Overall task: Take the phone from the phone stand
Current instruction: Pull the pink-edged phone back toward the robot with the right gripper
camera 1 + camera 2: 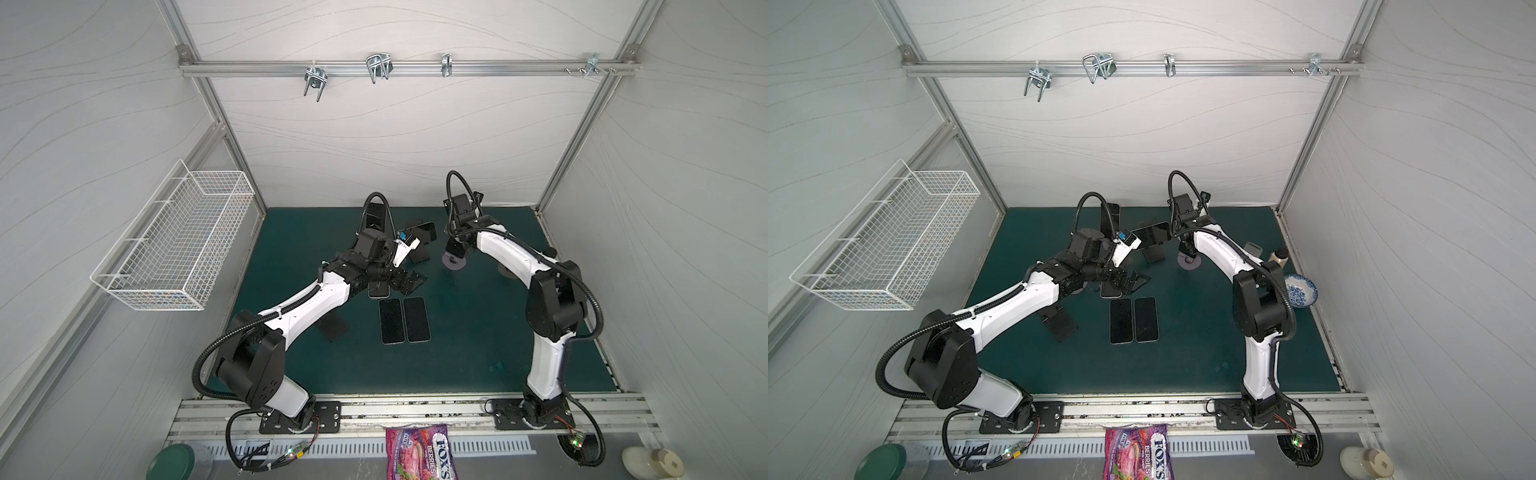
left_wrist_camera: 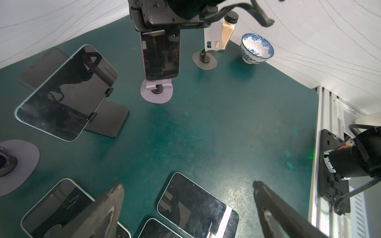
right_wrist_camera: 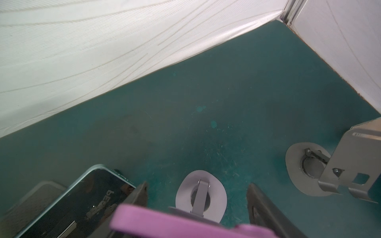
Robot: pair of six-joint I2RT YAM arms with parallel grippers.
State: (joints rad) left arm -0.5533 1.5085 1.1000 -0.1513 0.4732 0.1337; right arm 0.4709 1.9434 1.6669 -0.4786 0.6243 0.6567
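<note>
The phone (image 2: 160,55), dark-screened with a pink rim, stands upright toward the far edge of the desk (image 2: 206,134), right of its middle. Its top end is grasped by the right tool (image 3: 197,184), whose fingers flank the pink rim in the right wrist view. The phone's bottom edge sits right at the cradle lip of the lilac phone stand (image 2: 156,92); whether the two touch cannot be told. The stand's round base lies flat on the desk. Nearer the right edge are a grey stand (image 2: 206,59) and a blue-and-white bowl (image 2: 256,48), set apart from each other. Left of the lilac stand, a second phone (image 2: 66,92) lies crosswise on a black stand (image 2: 111,121). The left tool (image 2: 187,184) is released, its jaws spread wide, and hovers near the middle of the desk. Just beyond it, toward the near edge, a pair of flat phones (image 1: 392,320) lies side by side, screens up.
</note>
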